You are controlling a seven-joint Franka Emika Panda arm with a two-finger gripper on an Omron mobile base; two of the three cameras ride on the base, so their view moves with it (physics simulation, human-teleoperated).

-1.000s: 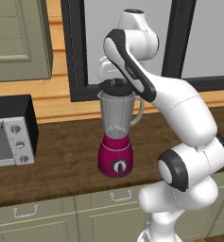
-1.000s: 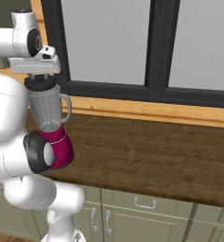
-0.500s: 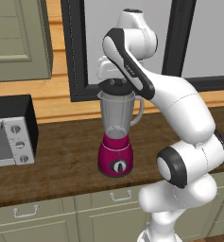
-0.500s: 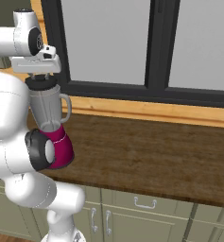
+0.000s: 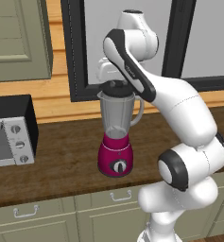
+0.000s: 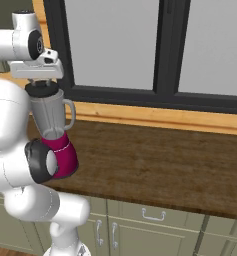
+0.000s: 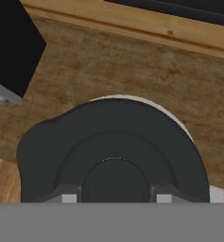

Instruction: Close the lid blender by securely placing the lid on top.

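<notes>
Over the jar mouth: the lid (image 7: 114, 142) sits at the top of the blender (image 5: 116, 137), with the gripper (image 7: 114, 197) directly above it, its finger tips (image 7: 69, 197) to either side of the raised centre.
Where the blender stands: on the counter (image 6: 155, 165), nearer its front edge than the back wall under the window (image 6: 140, 45), with the toaster oven (image 5: 9, 132) well apart toward the counter's left end.
Step in hand: seating the lid, judged from the lid covering nearly the whole mouth in the hand view, with a thin crescent of pale rim (image 7: 146, 101) left showing on one side.
Jaws: the tips flank the lid's centre knob and seem to touch it, but I cannot tell whether they grip it or have let go.
Next move calls for: probably a short straight press down, with a slight shift toward the exposed rim if the lid is off-centre, then opening and lifting clear without dragging the lid.
Lid's facing: flat face level, raised centre up toward the hand; being round, it has no long axis across the counter.
Blender's long axis: upright, base on the counter, the handle (image 5: 140, 109) on the jar's right in the left base view; I cannot make out the spout.
Risk: a sideways push could tip the tall jar.
</notes>
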